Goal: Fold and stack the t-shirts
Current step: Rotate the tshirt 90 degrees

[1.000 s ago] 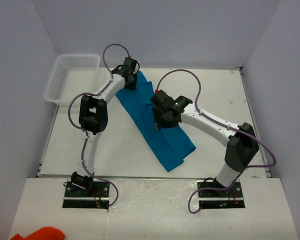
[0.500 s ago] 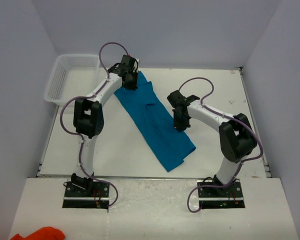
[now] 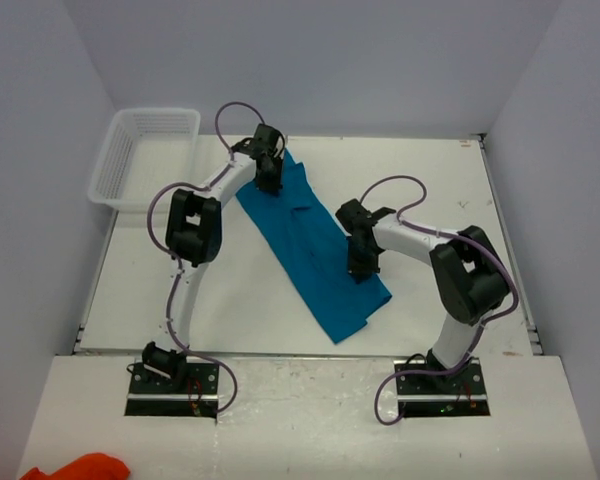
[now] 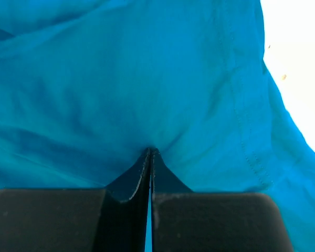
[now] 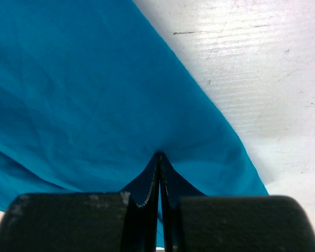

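Note:
A teal-blue t-shirt [image 3: 310,240] lies in a long strip on the white table [image 3: 440,190], running diagonally from the far middle toward the near right. My left gripper [image 3: 270,180] is down on the strip's far end. In the left wrist view the left gripper [image 4: 150,152] is shut, with the t-shirt [image 4: 147,79] puckered at its tips. My right gripper [image 3: 363,262] presses on the strip's right edge near its lower end. The right wrist view shows the right gripper [image 5: 158,156] shut, pinching a fold of the t-shirt [image 5: 94,94] close to its hem.
A white mesh basket [image 3: 145,150] stands at the far left corner of the table. An orange cloth [image 3: 80,467] lies off the table at the near left. Bare table [image 5: 262,63] shows to the right of the shirt. Grey walls close in the sides.
Both grippers have closed on the fabric. The right arm swung from over the shirt's middle to its right edge. The left gripper shifted slightly right at the far end.

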`<state>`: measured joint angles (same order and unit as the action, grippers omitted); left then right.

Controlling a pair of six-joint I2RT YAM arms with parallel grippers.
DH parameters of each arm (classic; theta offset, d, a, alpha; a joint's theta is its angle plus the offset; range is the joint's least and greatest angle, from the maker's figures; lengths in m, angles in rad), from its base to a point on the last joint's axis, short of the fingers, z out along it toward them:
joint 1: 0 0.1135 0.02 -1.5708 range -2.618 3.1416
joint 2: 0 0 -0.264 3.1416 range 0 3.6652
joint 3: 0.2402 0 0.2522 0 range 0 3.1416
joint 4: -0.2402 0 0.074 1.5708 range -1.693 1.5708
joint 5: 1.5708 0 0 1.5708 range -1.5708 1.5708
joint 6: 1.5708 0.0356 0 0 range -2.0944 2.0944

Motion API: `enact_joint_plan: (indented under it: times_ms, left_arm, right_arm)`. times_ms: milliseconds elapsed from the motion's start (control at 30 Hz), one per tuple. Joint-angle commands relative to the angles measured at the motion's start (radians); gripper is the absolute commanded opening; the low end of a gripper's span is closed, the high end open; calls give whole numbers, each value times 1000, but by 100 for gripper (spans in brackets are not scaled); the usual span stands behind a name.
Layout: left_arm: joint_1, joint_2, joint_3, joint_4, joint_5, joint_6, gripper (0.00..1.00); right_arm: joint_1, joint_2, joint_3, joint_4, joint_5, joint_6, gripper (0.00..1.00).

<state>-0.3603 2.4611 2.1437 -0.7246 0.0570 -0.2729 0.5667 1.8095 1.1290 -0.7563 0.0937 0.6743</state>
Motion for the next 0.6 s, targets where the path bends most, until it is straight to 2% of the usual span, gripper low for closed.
enact_joint_plan:
  times_ms: [0,267,567]
  left_arm:
    - [3,44,56,-4,-23,26,0]
    - [24,173,177,19,16,64,0]
    - [34,225,242,83,93,93,3]
  right_arm:
    - [5,-1,-106,80,-29,67,0]
    - [47,-32,-264,166,-77,125,0]
    - [200,5,-333,247,-198,229,0]
